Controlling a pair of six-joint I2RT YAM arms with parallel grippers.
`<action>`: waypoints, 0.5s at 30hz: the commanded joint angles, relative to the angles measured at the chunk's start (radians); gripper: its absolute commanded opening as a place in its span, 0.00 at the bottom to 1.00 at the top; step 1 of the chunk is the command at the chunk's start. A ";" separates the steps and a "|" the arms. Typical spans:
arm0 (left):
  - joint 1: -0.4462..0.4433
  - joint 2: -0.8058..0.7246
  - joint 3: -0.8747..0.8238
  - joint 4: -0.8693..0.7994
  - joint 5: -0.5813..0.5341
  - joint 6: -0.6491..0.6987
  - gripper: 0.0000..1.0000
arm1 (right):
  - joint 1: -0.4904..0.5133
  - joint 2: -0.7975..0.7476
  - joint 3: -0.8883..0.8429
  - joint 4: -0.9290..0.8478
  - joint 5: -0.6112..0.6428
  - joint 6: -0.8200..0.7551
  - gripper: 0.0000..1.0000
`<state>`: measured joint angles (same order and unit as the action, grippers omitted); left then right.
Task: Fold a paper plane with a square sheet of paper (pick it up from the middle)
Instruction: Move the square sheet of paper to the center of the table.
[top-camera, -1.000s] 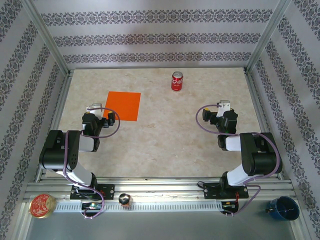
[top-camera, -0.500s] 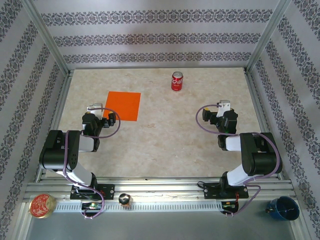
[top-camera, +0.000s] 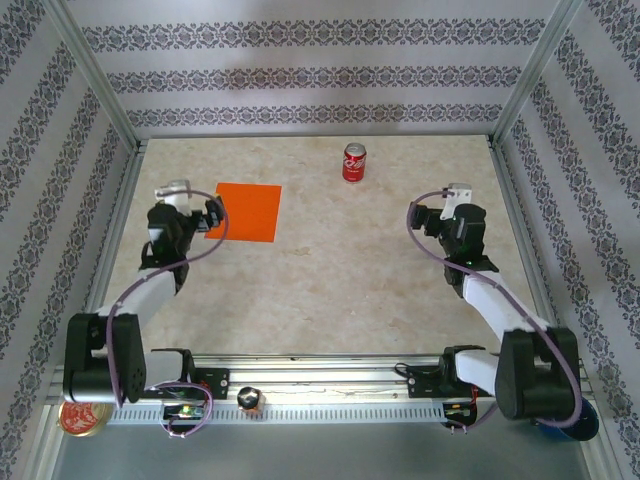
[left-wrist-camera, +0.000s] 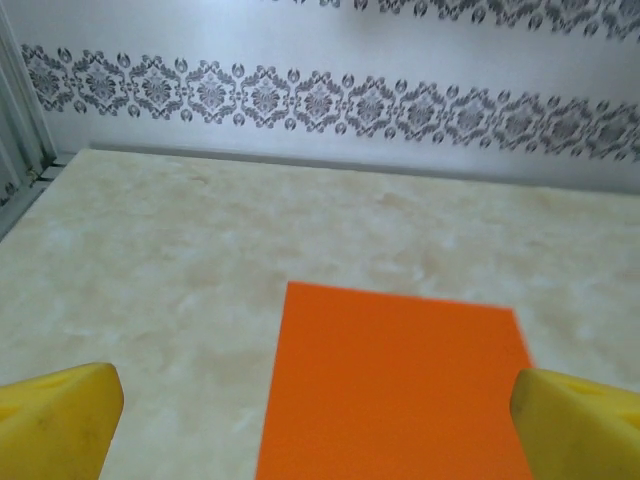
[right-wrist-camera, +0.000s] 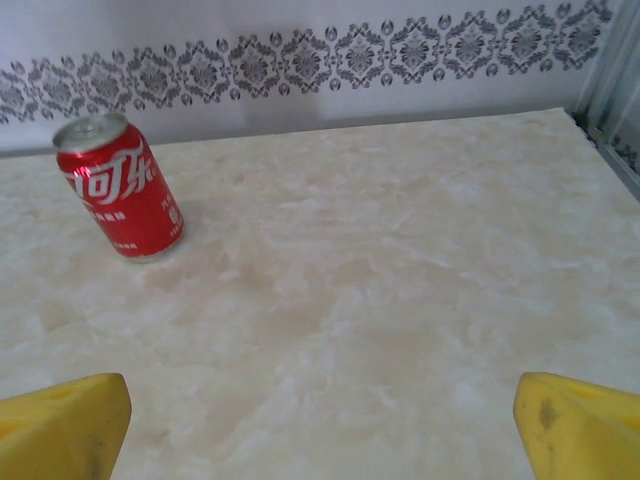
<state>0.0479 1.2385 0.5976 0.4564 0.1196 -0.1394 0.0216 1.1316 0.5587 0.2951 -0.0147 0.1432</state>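
Sideways, white lettering runs along the red soda can.

1. Light is bright, even and diffuse over the table, apparently from overhead, with no hard glare.
2. Shadows are soft: the red soda can casts only a faint smudge at its base.
3. The top view is sharp in the middle, while the frame posts splay outward at the edges (wide-lens distortion).
4. In the left wrist view the square sheet of paper has a slightly smeared far edge.
5. The left gripper's fingertips and the right gripper's fingertips are close and out of focus.
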 joint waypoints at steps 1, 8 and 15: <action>0.013 -0.006 0.156 -0.468 0.097 -0.080 0.99 | -0.013 -0.076 0.071 -0.326 -0.010 0.115 0.98; 0.035 0.194 0.294 -0.521 0.447 -0.232 1.00 | -0.074 -0.154 -0.006 -0.163 -0.458 0.401 0.98; -0.049 0.451 0.516 -0.715 0.439 -0.230 0.99 | -0.061 -0.094 -0.037 -0.084 -0.583 0.532 0.98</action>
<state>0.0368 1.6447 1.0401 -0.1238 0.5125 -0.3500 -0.0452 1.0176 0.5129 0.1715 -0.4717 0.5888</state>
